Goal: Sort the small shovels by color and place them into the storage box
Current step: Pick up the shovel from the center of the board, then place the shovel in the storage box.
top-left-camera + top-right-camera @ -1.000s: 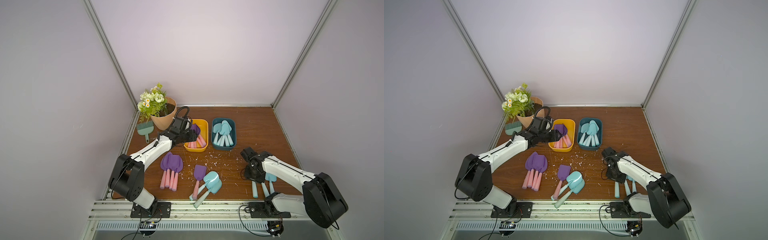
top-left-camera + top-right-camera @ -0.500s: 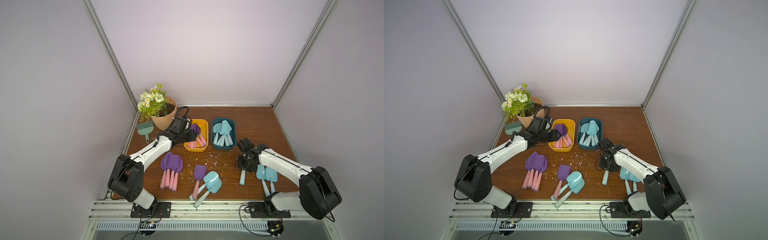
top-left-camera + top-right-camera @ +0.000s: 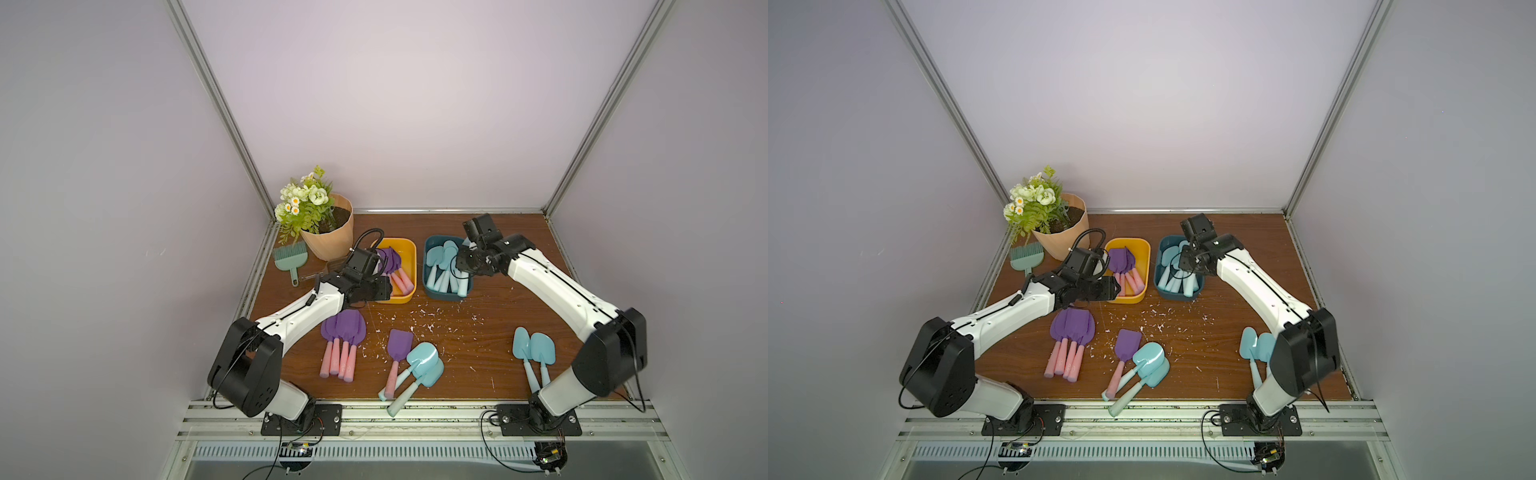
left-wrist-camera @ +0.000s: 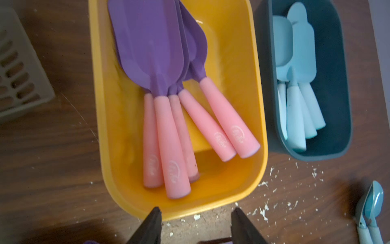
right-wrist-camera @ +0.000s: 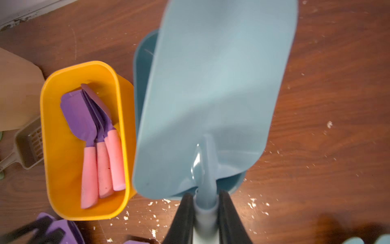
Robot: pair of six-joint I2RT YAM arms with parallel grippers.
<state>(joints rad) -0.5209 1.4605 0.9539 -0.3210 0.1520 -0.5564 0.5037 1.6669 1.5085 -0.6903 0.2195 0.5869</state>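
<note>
The right gripper [image 5: 204,203] is clamping the handle of a light blue plastic toy shovel [image 5: 211,84]. The shovel's broad scooped blade is hanging over the dark teal plastic storage box [image 3: 441,294], which is holding more blue shovels. The left gripper [image 4: 195,213] is hovering, jaws apart and empty, at the yellow plastic box [image 4: 99,109] of purple-bladed, pink-handled shovels [image 4: 147,42]. More shovels of both colours are lying loose on the brown wooden table [image 3: 465,353].

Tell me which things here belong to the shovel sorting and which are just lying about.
Job: purple-bladed shovels, light blue shovels, yellow box, dark teal box, the held shovel in the right end effector.
Lying about: potted flowers, green brush, slotted scoop, white crumbs.
</note>
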